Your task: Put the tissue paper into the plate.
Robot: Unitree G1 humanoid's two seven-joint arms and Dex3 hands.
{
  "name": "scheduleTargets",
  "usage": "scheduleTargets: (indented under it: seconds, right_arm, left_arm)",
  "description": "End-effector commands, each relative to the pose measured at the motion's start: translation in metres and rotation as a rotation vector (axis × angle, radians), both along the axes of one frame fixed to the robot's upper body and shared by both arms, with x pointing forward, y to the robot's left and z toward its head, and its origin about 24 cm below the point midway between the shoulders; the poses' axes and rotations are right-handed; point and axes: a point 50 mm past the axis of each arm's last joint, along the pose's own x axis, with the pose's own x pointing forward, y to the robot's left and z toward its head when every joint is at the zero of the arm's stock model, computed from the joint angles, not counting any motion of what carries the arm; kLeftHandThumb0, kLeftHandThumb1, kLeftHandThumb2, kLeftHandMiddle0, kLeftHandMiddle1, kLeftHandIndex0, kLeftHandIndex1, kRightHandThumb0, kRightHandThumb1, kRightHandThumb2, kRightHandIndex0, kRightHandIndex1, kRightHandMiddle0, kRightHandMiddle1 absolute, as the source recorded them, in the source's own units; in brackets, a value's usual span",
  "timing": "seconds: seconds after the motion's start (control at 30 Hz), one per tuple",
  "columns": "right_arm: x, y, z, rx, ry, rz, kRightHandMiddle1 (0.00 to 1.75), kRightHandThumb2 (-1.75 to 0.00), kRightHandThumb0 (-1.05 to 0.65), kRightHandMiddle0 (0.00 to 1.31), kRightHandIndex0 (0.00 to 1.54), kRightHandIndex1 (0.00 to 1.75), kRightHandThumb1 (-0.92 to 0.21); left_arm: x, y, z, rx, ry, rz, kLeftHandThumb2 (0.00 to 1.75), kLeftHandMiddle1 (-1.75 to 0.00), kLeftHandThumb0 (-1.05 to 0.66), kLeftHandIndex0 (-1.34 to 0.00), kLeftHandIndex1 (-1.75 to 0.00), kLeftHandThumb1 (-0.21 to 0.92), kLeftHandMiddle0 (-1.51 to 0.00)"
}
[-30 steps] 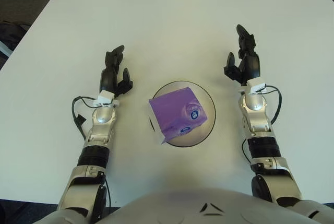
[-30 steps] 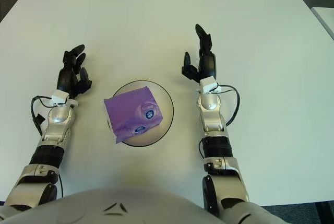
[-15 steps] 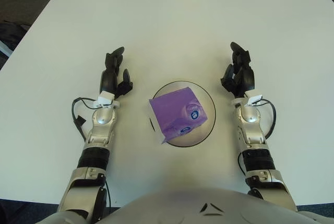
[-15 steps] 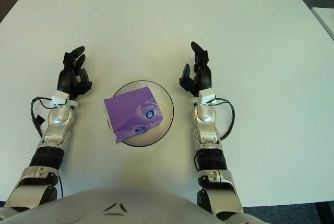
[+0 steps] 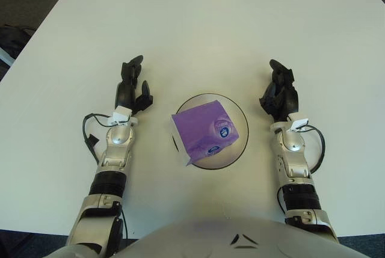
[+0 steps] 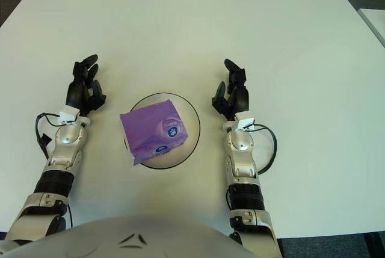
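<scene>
The purple tissue pack [image 5: 203, 133] sits in the plate [image 5: 239, 116] on the white surface [image 5: 198, 35] (one corner overhangs the rim). The left hand [image 5: 132, 88] and right hand [image 5: 278, 92] flank it, fingers loose and empty. A careless sweep could knock the pack out.

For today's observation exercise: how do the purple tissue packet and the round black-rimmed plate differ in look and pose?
The purple tissue packet is boxy and vivid purple; the round black-rimmed plate is circular and pale inside. The packet sits skewed on top, one corner poking past the rim toward the robot; the plate lies flat on the white table. Both sit between the left hand and right hand, neither touching them.
</scene>
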Motion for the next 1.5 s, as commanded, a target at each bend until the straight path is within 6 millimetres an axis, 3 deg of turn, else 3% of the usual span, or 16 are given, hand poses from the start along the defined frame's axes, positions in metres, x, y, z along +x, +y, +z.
scheduleTargets:
  seconds: [0.0,0.77,1.47]
  right_arm:
    - [-0.006,-0.006,-0.024,0.032,0.127,-0.013,0.73,-0.94,-0.7,0.0,0.26,0.08,-0.92]
    - [-0.013,-0.011,-0.042,0.069,0.268,0.001,0.64,-0.92,-0.69,0.0,0.24,0.06,-0.92]
    - [-0.016,-0.014,-0.053,0.02,0.385,-0.025,0.74,-0.89,-0.68,0.0,0.3,0.09,-0.92]
  left_arm:
    - [-0.04,-0.006,-0.065,-0.042,0.271,0.02,0.89,-0.27,-0.7,0.0,-0.81,0.92,-0.2]
    - [-0.04,-0.007,-0.063,-0.038,0.26,0.014,0.89,-0.26,-0.7,0.0,-0.82,0.92,-0.22]
    - [-0.039,-0.007,-0.063,-0.04,0.253,0.013,0.88,-0.24,-0.68,0.0,-0.81,0.92,-0.21]
